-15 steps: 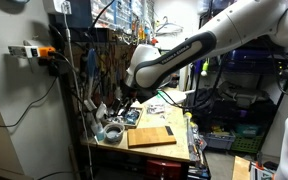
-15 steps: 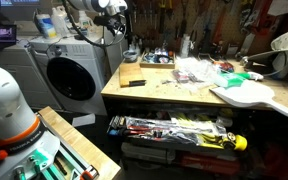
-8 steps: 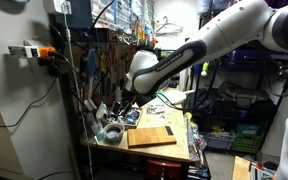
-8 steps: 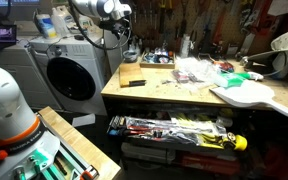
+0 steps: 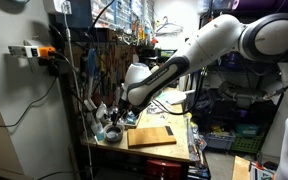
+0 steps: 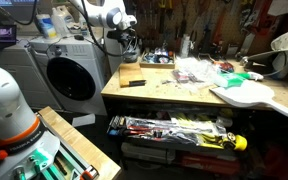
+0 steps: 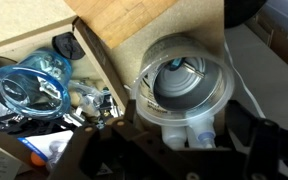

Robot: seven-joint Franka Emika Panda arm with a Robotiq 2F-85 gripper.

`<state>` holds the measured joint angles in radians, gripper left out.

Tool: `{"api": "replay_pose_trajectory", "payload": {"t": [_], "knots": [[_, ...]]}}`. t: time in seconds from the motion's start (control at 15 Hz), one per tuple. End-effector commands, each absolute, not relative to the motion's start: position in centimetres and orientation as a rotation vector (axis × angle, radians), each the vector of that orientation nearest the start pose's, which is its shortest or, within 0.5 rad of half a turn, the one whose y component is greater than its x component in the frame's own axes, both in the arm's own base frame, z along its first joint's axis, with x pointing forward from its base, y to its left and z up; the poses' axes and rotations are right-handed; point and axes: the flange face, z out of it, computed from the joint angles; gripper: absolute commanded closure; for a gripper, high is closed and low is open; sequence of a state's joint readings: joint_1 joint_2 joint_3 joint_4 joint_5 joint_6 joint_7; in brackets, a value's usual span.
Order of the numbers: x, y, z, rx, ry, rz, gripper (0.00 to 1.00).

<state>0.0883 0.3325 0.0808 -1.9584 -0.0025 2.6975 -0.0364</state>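
Gripper (image 7: pixel 174 150) sits right over the tub (image 7: pixel 184 88); wooden board (image 7: pixel 134 22) lies beyond it, clear blue cup (image 7: pixel 32 88) to its left in the wrist view, all on the counter (image 6: pixel 159 92).

Clear round tub (image 7: pixel 187 118), upright

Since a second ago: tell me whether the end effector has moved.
Yes. The end effector has dropped in an exterior view, ending nearer the bench, just left of the board.
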Motion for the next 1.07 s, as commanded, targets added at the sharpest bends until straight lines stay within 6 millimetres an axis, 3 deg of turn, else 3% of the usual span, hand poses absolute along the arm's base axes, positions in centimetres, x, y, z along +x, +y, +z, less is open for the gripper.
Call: {"api": "replay_pose_trajectory", "payload": {"t": [0.0, 0.13, 0.4, 0.67, 1.0], "knots": [[65.8, 11.0, 33.4, -3.033, -0.369, -0.662, 0.42], [66.3, 11.1, 32.7, -3.043, -0.385, -0.664, 0.58], [67.1, 11.3, 31.6, -3.051, -0.412, -0.655, 0.76], [67.5, 11.4, 31.0, -3.080, -0.450, -0.664, 0.67], [67.5, 11.6, 30.3, -3.108, -0.523, -0.649, 0.69]]}}
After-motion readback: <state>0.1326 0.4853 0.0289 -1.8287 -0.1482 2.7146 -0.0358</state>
